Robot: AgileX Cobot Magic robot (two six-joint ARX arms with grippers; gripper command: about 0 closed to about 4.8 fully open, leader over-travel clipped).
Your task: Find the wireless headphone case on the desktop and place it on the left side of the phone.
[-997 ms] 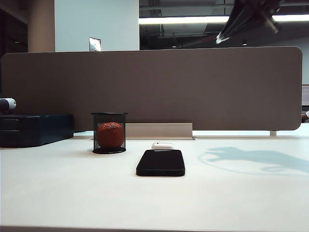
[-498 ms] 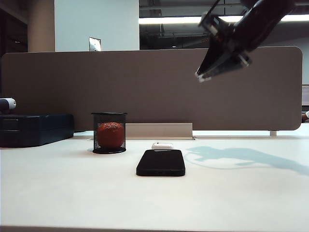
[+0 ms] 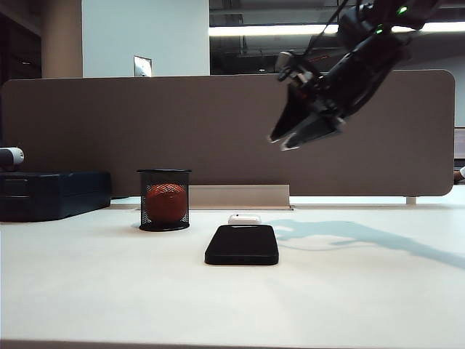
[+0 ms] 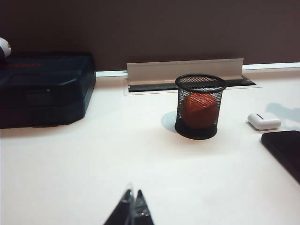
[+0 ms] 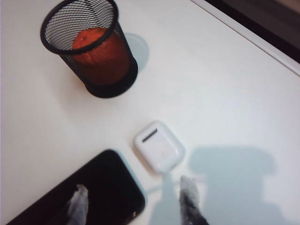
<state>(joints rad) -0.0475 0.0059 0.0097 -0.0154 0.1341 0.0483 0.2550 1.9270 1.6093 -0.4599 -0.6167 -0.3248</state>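
Note:
The white wireless headphone case [image 3: 244,218] [image 5: 159,146] [image 4: 264,121] lies on the white desktop [image 3: 109,283] just behind the far edge of the black phone [image 3: 242,244] [image 5: 79,194] [image 4: 286,150]. My right gripper [image 3: 280,141] [image 5: 133,197] hangs high in the air above and right of them, pointing down toward the case, open with nothing between its fingers. My left gripper [image 4: 132,197] is shut and empty, high over the desktop, well short of the mesh cup; it is out of the exterior view.
A black mesh cup [image 3: 164,200] [image 5: 89,51] [image 4: 200,107] holding an orange ball stands left of the phone. A dark blue box [image 3: 51,195] [image 4: 44,89] sits at the far left. A brown-grey divider panel [image 3: 218,131] and a metal cable tray [image 3: 238,196] close the back.
My right arm has come down and to the left from the top right corner toward the case, and its jaws have parted from shut to open. The left gripper, case and phone stayed still.

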